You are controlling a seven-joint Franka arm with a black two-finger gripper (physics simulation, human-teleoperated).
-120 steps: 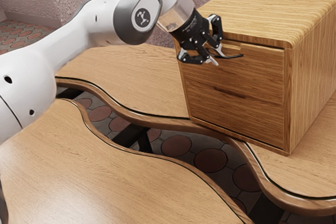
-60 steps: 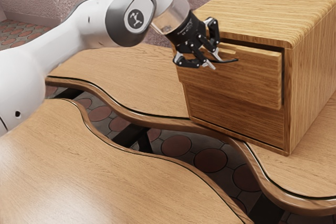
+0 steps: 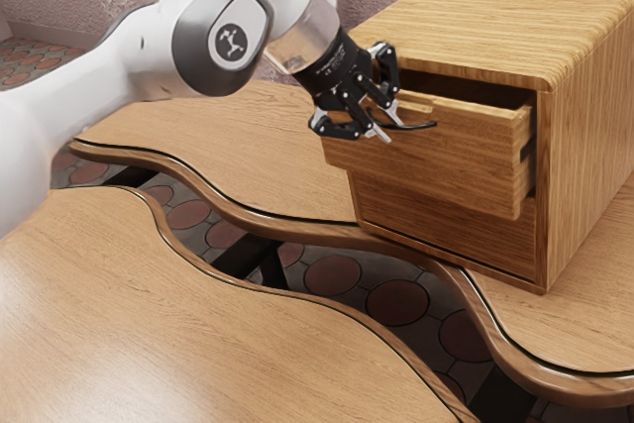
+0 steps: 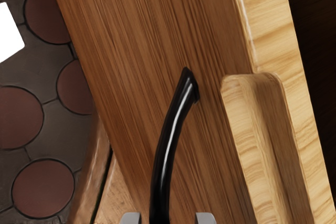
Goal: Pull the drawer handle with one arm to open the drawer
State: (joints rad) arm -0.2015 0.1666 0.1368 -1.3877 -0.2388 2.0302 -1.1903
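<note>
A wooden cabinet [image 3: 515, 17] stands on the far table at the exterior view's right. Its top drawer [image 3: 446, 156] sticks out a short way, with a dark gap behind its front panel. The lower drawer [image 3: 446, 220] sits flush. My black gripper [image 3: 379, 122] is at the left end of the top drawer's front, open around the thin black drawer handle [image 3: 414, 126]. In the wrist view the handle [image 4: 170, 140] curves off the drawer front [image 4: 131, 66] and runs down between my grey fingertips [image 4: 129, 217]. The notched top edge of the drawer's front shows beside it.
The cabinet rests on a wavy-edged wooden table [image 3: 238, 146]. A second wooden table [image 3: 149, 324] lies in front, across a gap showing the round-tiled floor [image 3: 332, 274]. My white arm [image 3: 119, 66] comes in from the exterior view's upper left.
My hand has moved toward the exterior view's left with the handle, and the top drawer has slid out from almost closed to clearly protruding.
</note>
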